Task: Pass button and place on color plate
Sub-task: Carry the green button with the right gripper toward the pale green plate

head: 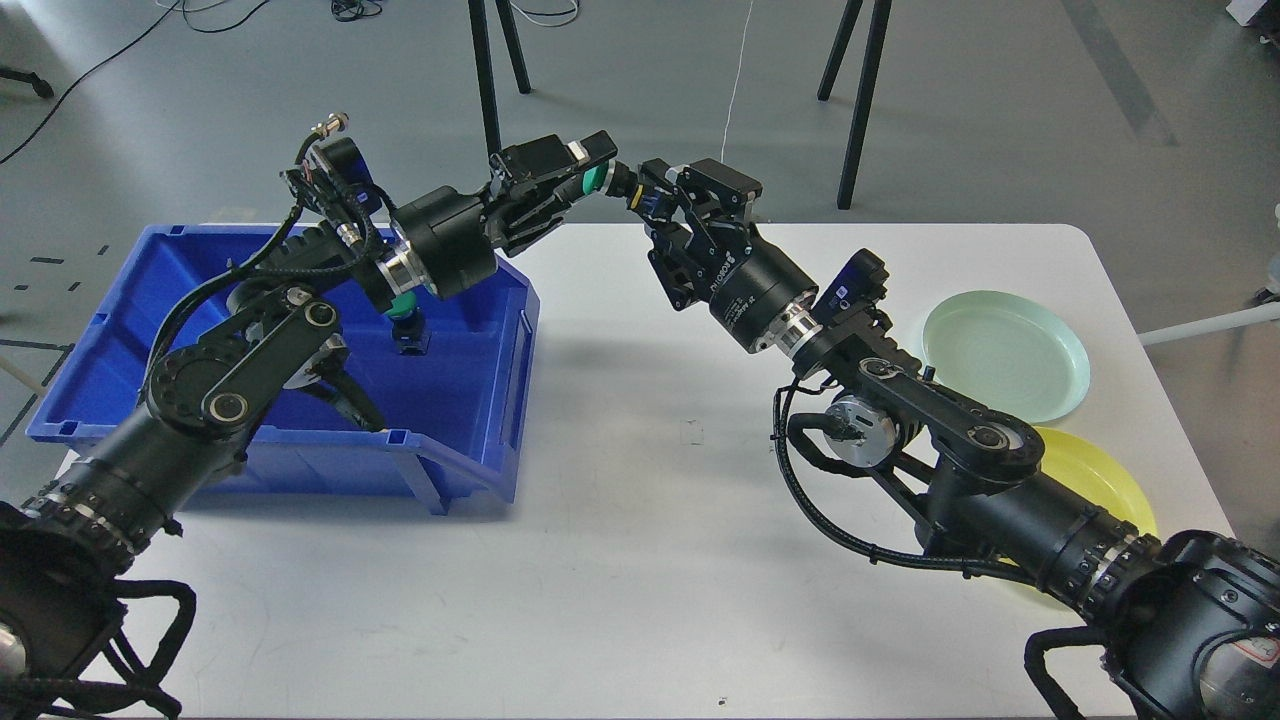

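Note:
A button with a green cap (599, 180) and a dark body with blue and yellow marks is held in the air above the table's far edge. My left gripper (592, 166) is shut on its green cap end. My right gripper (668, 190) comes in from the right, its fingers closed around the button's dark body. A pale green plate (1005, 355) and a yellow plate (1105, 480) lie at the table's right side, the yellow one partly hidden by my right arm.
A blue bin (470, 420) stands on the left of the white table (620, 560). Another green-capped button (405, 312) stands in it, under my left arm. Tripod legs stand on the floor behind the table.

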Controlling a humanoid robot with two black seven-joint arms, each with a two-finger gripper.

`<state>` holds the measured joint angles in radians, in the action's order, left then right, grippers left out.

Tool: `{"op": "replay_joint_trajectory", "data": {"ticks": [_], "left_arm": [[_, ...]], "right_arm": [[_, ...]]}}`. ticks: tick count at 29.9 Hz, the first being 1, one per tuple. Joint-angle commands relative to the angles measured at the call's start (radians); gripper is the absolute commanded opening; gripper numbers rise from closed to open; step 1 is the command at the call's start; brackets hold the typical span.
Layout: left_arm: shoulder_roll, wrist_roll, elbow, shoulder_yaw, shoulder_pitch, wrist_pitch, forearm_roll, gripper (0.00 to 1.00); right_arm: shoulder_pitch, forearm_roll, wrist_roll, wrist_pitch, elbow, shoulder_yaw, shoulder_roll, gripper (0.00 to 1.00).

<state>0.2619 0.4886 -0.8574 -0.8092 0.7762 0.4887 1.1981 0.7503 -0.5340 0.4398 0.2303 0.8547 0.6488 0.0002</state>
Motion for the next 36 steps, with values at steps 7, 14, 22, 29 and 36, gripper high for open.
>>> {"op": "replay_joint_trajectory", "data": {"ticks": [7, 14, 22, 29, 36], "left_arm": [[0.0, 0.0, 0.0, -0.007, 0.003, 0.0, -0.041, 1.0], [0.014, 0.0, 0.0, 0.001, 0.003, 0.0, -0.237, 1.0], [0.023, 0.0, 0.035, -0.002, 0.014, 0.0, -0.299, 1.0], [0.031, 0.0, 0.038, 0.007, 0.009, 0.0, -0.408, 1.0], [0.011, 0.0, 0.043, 0.01, -0.005, 0.0, -0.42, 1.0]], "right_arm": [[-0.025, 0.003, -0.001, -0.011, 0.043, 0.041, 0.0, 0.0], [-0.163, 0.009, -0.032, -0.069, 0.245, 0.216, -0.271, 0.0], [-0.282, 0.005, -0.02, -0.094, 0.279, 0.262, -0.546, 0.0], [-0.33, -0.16, -0.012, -0.259, 0.265, 0.235, -0.686, 0.0], [-0.408, -0.431, -0.01, -0.396, 0.186, 0.215, -0.694, 0.0]]}}
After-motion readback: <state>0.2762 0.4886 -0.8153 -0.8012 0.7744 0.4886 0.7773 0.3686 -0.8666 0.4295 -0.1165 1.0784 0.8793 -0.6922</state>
